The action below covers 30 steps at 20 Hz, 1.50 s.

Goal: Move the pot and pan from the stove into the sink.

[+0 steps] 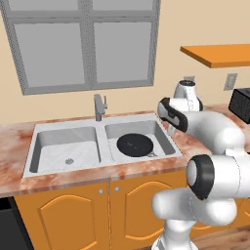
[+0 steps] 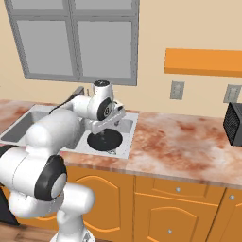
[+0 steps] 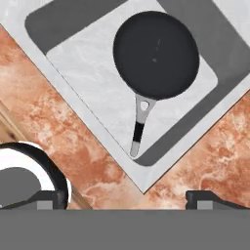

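Observation:
The black pan [image 1: 135,145] [image 2: 105,140] [image 3: 156,54] lies flat on the floor of the right basin of the steel sink [image 1: 68,126] [image 3: 88,63]. Its long thin handle [image 3: 140,124] points toward the basin's front corner. My gripper [image 2: 105,128] [image 3: 126,197] hangs above that basin, open, with nothing between its fingertips [image 3: 205,197]. It is well clear of the pan, over the counter's front edge in the hand view. The left basin [image 1: 66,151] holds nothing but its drain. The pot and the stove are out of view.
A grey faucet [image 1: 99,106] stands behind the sink under the window. A black toaster oven [image 1: 241,105] [image 2: 234,124] sits on the marbled counter [image 2: 179,142] at the right, below an orange wall shelf [image 2: 203,61]. Orange cabinets run beneath.

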### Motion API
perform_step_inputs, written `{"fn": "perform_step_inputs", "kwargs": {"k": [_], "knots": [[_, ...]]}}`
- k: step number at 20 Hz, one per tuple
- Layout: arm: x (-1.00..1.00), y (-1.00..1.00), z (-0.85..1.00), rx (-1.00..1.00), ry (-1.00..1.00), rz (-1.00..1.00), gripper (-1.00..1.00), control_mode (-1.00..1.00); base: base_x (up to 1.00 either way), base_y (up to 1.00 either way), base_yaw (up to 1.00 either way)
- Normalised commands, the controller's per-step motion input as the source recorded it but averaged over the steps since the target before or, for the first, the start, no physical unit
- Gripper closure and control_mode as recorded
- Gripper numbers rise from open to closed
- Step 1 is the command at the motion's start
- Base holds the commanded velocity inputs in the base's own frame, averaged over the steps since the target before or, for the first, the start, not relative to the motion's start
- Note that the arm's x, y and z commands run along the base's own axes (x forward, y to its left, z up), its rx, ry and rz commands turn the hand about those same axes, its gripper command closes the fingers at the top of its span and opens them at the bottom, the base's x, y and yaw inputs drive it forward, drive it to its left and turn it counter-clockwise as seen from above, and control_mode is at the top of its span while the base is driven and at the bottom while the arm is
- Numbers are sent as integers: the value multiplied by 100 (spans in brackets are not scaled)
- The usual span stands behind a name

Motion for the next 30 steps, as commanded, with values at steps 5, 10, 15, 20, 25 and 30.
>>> {"fn": "perform_step_inputs", "kwargs": {"k": [5,10,15,20,25,30], "knots": [[-66,-5,0,4,-40,9,-100,-100,0,0,0],[-44,-2,2,1,-47,10,-100,-100,0,0,0],[-13,0,2,0,-18,5,-100,-100,0,0,0],[0,0,0,0,0,0,-100,-100,0,0,0],[0,0,0,0,0,0,-100,100,-74,0,0],[0,0,0,0,0,0,-100,100,-98,0,0]]}}
